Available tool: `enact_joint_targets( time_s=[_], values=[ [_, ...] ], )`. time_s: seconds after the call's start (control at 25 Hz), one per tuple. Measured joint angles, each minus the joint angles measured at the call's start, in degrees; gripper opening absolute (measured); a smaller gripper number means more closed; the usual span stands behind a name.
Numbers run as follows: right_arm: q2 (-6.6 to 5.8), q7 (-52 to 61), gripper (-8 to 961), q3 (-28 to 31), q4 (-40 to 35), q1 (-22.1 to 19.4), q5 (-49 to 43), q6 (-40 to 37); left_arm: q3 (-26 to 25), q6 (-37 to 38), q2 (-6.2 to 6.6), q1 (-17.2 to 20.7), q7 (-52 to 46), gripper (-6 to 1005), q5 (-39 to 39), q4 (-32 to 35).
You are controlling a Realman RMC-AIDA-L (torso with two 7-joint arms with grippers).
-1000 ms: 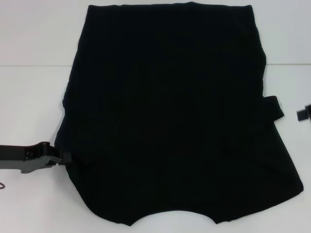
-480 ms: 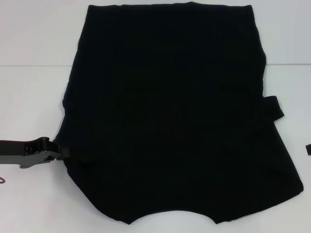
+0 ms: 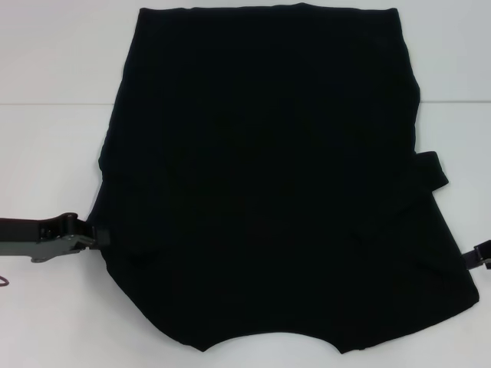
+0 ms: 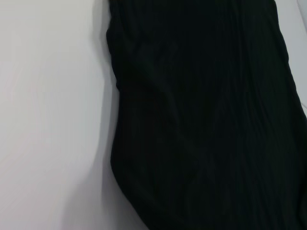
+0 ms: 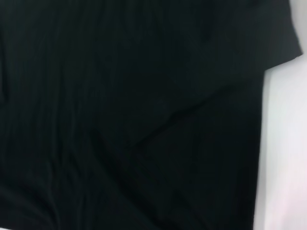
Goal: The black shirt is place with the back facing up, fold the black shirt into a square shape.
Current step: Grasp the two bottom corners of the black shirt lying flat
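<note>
Black shirt (image 3: 268,176) lies spread flat on the white table (image 3: 54,153), filling the middle. Left gripper (image 3: 98,236) sits at the shirt's left edge, right gripper (image 3: 482,254) at its right edge – the left one grips the cloth, grip on the right one can't be made out

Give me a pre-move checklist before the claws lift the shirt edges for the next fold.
1. Left claw at the black shirt's left edge, near the lower corner: ok.
2. Right claw at the shirt's right edge: ok, though only its tip shows at the head view's border.
3. Cloth actually gripped on either side: left ok, right cannot tell; the fingers merge with the black fabric.
4. Shirt flat on the white table: mostly ok, light creases near the lower right.
5. Plain side up, no lettering showing: ok.
6. Small black flap tucked in at the right edge: not ok, it sticks out.
</note>
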Motion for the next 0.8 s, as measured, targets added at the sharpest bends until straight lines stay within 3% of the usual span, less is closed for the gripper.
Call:
enact_joint_targets(
  time_s=[0.44, 0.8],
  values=[
    [0.30, -0.04, 488, -2.00, 0.07, -0.85, -0.42, 0.64, 0.00, -0.24, 0.12, -0.31, 0.00, 56, -0.09, 0.02],
    [1.81, -0.13, 488, -2.58, 0.10, -0.84, -1.50, 2.33, -0.05, -0.23, 0.12, -0.33, -0.01, 55, -0.09, 0.02]
  ],
)
